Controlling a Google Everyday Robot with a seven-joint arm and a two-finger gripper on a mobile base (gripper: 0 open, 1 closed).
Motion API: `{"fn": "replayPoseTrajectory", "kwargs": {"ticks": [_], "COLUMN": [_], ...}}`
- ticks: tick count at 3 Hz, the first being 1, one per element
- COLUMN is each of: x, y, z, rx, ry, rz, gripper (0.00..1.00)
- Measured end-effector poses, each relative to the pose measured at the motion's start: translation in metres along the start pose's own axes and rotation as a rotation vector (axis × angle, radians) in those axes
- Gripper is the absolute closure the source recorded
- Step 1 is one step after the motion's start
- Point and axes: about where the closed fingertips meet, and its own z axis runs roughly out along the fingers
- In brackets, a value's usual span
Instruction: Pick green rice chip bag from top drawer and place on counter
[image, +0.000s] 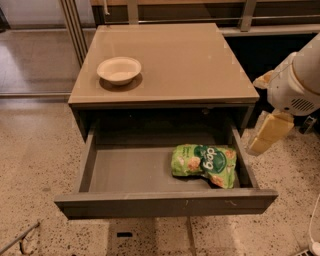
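Note:
The green rice chip bag (205, 165) lies flat in the right part of the open top drawer (130, 172), close to its right wall and front panel. The drawer is pulled fully out of the dark cabinet. The counter (180, 60) is the tan glossy top above it. My gripper (270, 133) hangs on the white arm at the right edge of the view, just outside the drawer's right wall, above the floor and to the right of the bag. It holds nothing that I can see.
A shallow white bowl (119, 70) stands on the counter's left part. Metal rails (75, 30) run behind and to the left of the cabinet. Speckled terrazzo floor (35, 165) surrounds the cabinet. A cable (17, 240) lies at the lower right.

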Motion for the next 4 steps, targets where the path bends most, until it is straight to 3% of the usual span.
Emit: {"fn": "replayPoseTrajectory", "kwargs": {"ticks": [1,3,4], "x": [0.0,-0.006,-0.008], "y": [-0.001,0.003,0.006], "z": [0.04,0.123,0.151], "rx": [-0.015,-0.079,-0.118], "ry": [-0.011,-0.026,-0.038], "rz": [0.003,0.02,0.032], "gripper": [0.25,0.18,0.05]}}
